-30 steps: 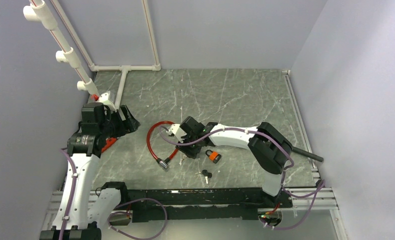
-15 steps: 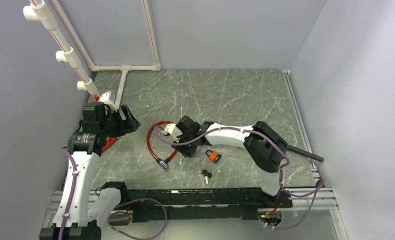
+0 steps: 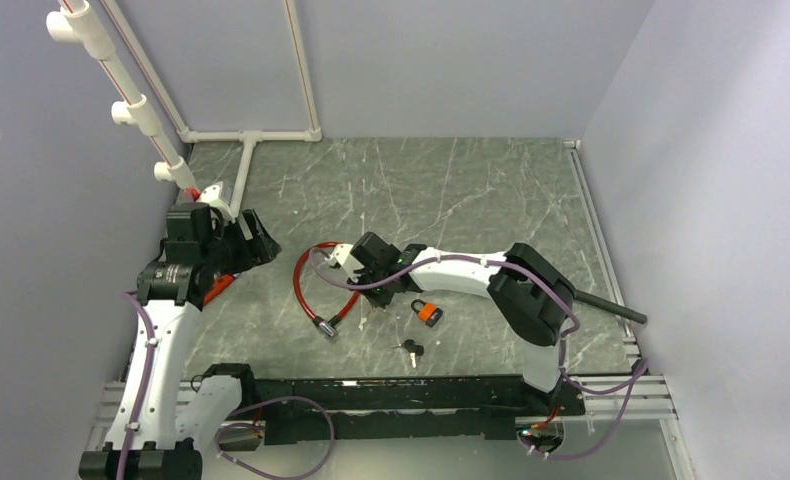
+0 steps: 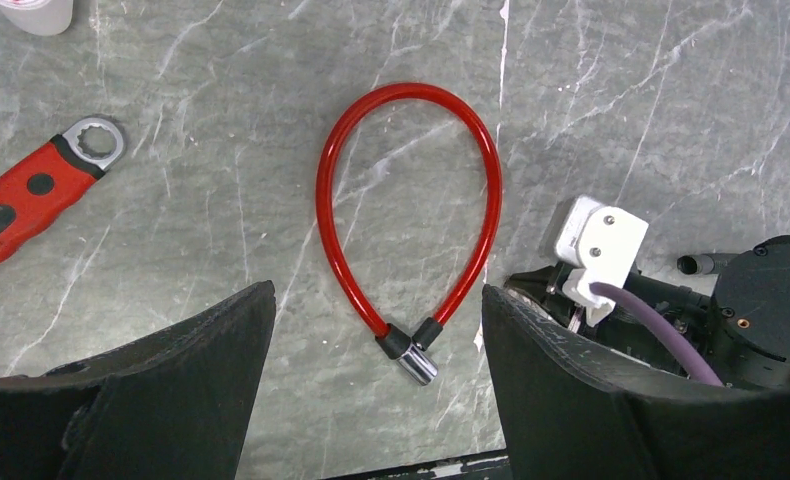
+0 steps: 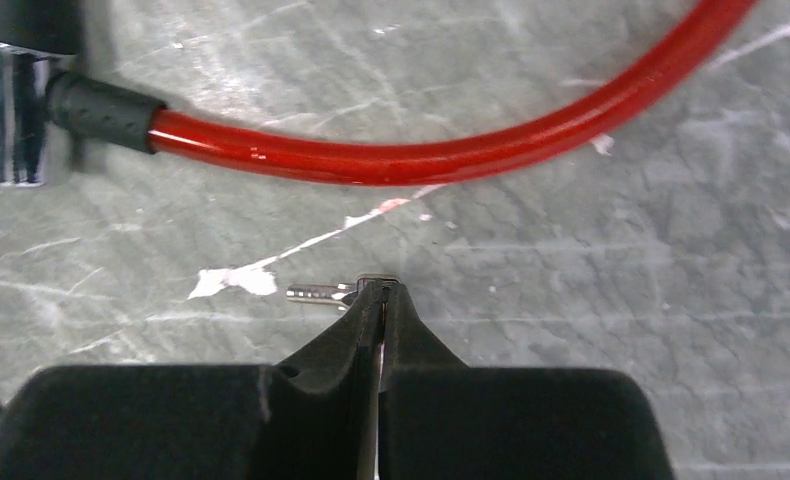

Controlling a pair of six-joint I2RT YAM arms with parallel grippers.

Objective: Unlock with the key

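A red cable lock (image 3: 304, 278) lies looped on the marble table, its chrome cylinder (image 3: 325, 329) at the near end. The left wrist view shows the loop of the cable lock (image 4: 408, 95) and the cylinder (image 4: 418, 365) below it. My right gripper (image 5: 381, 298) is shut on a small silver key (image 5: 319, 293), whose shaft sticks out to the left. It is just short of the red cable (image 5: 421, 160), and the cylinder (image 5: 6, 110) is at the far left. In the top view the right gripper (image 3: 364, 297) is low beside the cable. My left gripper (image 4: 376, 330) hangs open above the lock, holding nothing.
An orange padlock (image 3: 428, 312) and a bunch of keys (image 3: 411, 349) lie near the right arm. A red-handled wrench (image 4: 31, 190) lies left of the cable. White pipe framing (image 3: 246, 135) runs along the back left. A black rod (image 3: 611, 308) lies at the right edge.
My right gripper has closed on the key and shifted slightly left toward the cable. The left arm has stayed put.
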